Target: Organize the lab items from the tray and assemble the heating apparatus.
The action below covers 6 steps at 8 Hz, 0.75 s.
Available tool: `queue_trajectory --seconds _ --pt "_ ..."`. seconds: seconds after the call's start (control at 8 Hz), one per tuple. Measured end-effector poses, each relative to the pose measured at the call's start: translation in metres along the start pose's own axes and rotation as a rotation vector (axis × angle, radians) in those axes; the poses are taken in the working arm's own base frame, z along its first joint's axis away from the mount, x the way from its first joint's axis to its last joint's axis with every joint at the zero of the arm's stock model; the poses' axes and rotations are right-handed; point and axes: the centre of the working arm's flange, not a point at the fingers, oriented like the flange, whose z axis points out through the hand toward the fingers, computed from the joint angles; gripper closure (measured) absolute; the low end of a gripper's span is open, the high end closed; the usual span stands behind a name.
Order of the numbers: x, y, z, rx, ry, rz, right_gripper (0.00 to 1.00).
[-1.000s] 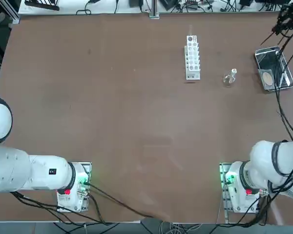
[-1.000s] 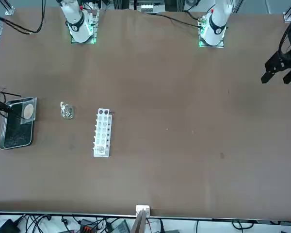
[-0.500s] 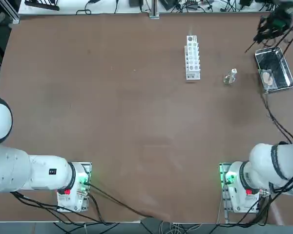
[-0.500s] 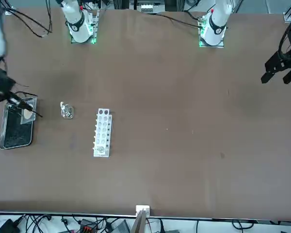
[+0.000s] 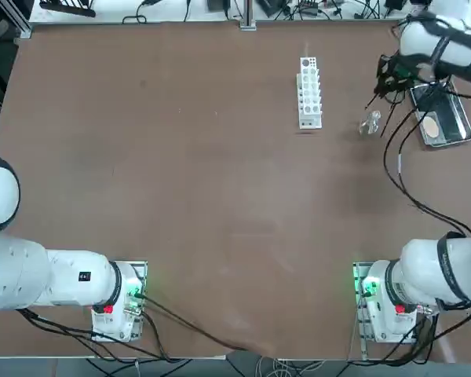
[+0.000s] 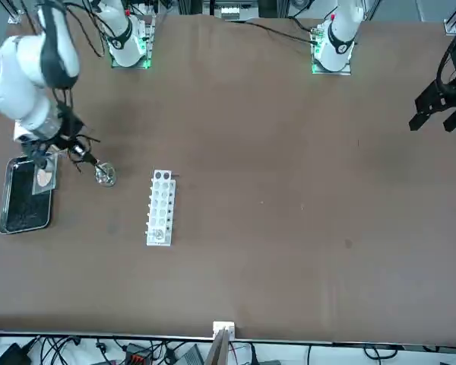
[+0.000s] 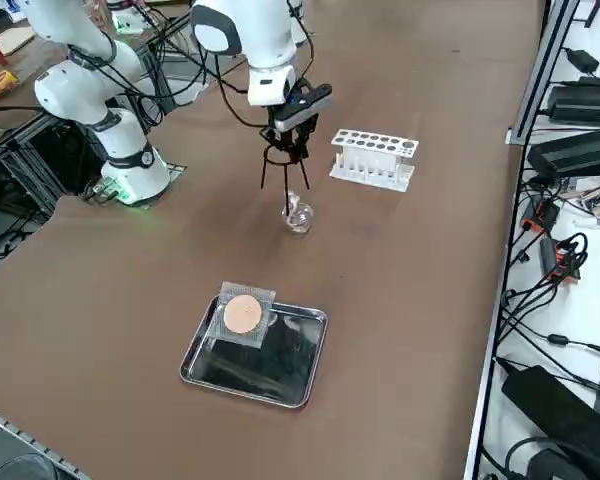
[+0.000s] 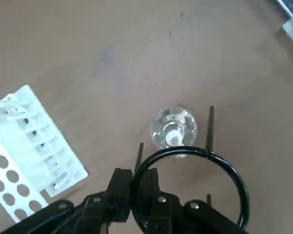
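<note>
My right gripper (image 7: 296,108) is shut on the black wire ring stand (image 8: 187,151) and holds it in the air, legs down, just above the small clear glass burner (image 7: 298,215). In the wrist view the burner (image 8: 173,127) stands on the table at the ring's edge, between two legs. The shiny metal tray (image 7: 298,372) lies nearer the table's right edge. The grey square mesh (image 7: 244,314) with its tan round centre rests on one end of it. From overhead, the gripper (image 5: 388,75) is between the burner (image 5: 369,124) and the tray (image 5: 453,108).
A white test-tube rack (image 7: 373,158) stands a short way beyond the burner, also seen as the rack (image 5: 309,92) from overhead. My arm's cable trails over the table from the base toward the gripper. The table's far edge runs some way behind the tray.
My right arm has carried the ring stand away from over the tray, across to the burner, and lowered it there. Tray, mesh, burner and rack have not moved.
</note>
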Motion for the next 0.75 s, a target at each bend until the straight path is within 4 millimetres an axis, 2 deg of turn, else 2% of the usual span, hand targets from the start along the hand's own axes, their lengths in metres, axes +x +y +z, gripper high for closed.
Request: queue_trajectory --seconds 0.25,0.38,0.5,0.75 --pt "-0.019 -0.012 0.012 0.002 0.01 -0.004 0.92" --pt "-0.025 -0.012 0.022 0.008 0.023 -0.008 0.92" --pt "-0.028 -0.008 0.03 0.014 0.04 -0.005 0.92" --pt "-0.022 0.001 0.033 0.02 0.056 -0.036 0.92"
